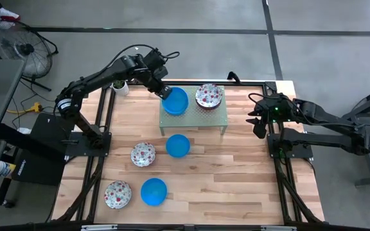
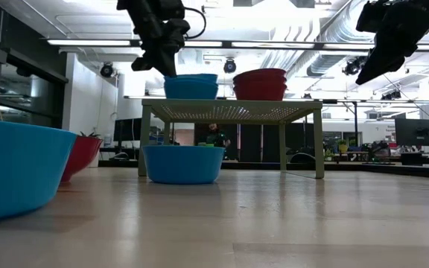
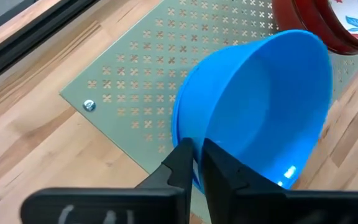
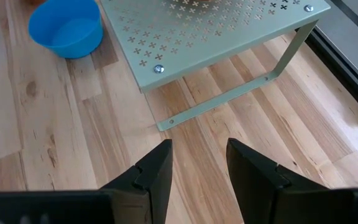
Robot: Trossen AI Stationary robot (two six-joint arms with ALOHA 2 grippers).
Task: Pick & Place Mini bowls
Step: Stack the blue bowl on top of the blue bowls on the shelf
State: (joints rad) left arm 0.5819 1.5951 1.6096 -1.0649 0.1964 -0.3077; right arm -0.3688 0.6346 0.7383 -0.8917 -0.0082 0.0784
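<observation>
A light wooden plank table (image 1: 236,186) is carrying everything, and a pale green perforated metal shelf on legs (image 1: 214,117) is standing toward its far side. On that shelf a stack of plain bright blue mini bowls (image 1: 176,101) is sitting just beside a stack of white bowls with red-pink floral speckle (image 1: 209,96). The left gripper (image 1: 162,92) is reaching over the shelf and clenching the rim of the top blue bowl (image 3: 260,106), one finger (image 3: 180,163) outside and the other inside. The right gripper (image 4: 197,163) is hanging released near the table's right edge, well apart from the shelf. Below the shelf, another blue bowl (image 1: 178,145) and a floral bowl (image 1: 142,154) are resting close together, with a second pair, blue (image 1: 153,192) and floral (image 1: 117,194), nearer the front edge.
</observation>
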